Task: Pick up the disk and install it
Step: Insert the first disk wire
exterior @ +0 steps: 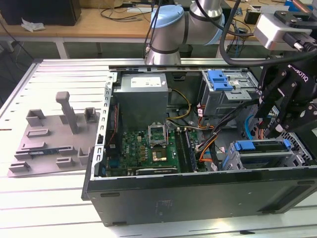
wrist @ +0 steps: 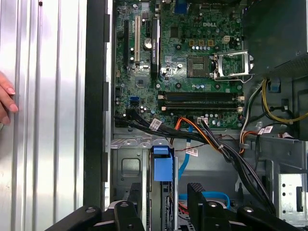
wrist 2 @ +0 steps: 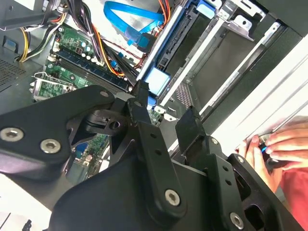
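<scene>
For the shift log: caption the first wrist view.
Open tool poised over the blue-framed disk in a drive bay, motherboard beyond.

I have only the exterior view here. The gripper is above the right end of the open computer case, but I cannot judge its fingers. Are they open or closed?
Observer: Open. In both wrist views the gripper has its two fingers apart.
Operator: Where is the disk relative to them?
Observer: In the first wrist view the disk stands on edge in line with the gap, with space on each side.
Operator: Is anybody close to the case?
Observer: Yes. A hand is over the metal table, outside the case.
</scene>
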Robot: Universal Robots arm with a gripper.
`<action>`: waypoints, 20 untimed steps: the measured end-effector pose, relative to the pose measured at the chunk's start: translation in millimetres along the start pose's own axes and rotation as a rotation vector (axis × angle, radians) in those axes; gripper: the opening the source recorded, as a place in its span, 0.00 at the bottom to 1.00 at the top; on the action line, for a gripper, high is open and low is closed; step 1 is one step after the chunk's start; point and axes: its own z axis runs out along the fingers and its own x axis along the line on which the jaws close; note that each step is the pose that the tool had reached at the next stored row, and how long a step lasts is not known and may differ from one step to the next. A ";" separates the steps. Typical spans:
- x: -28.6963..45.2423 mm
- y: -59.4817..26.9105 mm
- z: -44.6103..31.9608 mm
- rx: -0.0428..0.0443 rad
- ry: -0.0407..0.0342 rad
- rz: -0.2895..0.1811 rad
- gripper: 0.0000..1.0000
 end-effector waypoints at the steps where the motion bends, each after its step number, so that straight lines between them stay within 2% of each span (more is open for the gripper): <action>1: 0.0 0.0 0.0 0.0000 0.0000 0.000 0.51; 2: 0.0 0.0 0.1 0.0000 -0.0001 0.000 0.51; 3: -10.1 -0.1 0.2 -0.0002 0.0342 0.002 0.51; 4: -18.1 -0.4 0.2 -0.0006 0.0607 0.003 0.51; 5: -22.8 -0.9 0.2 -0.0007 0.0679 0.004 0.51; 8: -29.1 -2.3 0.2 -0.0018 0.0812 0.003 0.51; 9: -34.4 -2.4 0.4 -0.0027 0.0983 0.004 0.51; 10: -42.4 -2.7 0.2 -0.0038 0.1266 0.006 0.51; 11: -51.6 -2.9 0.4 -0.0056 0.1632 0.007 0.51; 12: -57.6 -3.0 0.4 -0.0078 0.1917 0.009 0.51; 14: -63.7 -3.1 0.5 -0.0112 0.2265 0.011 0.51; 17: -73.1 -3.3 0.7 -0.0183 0.2899 0.014 0.51; 20: -80.5 -3.7 0.6 -0.0266 0.3482 0.016 0.51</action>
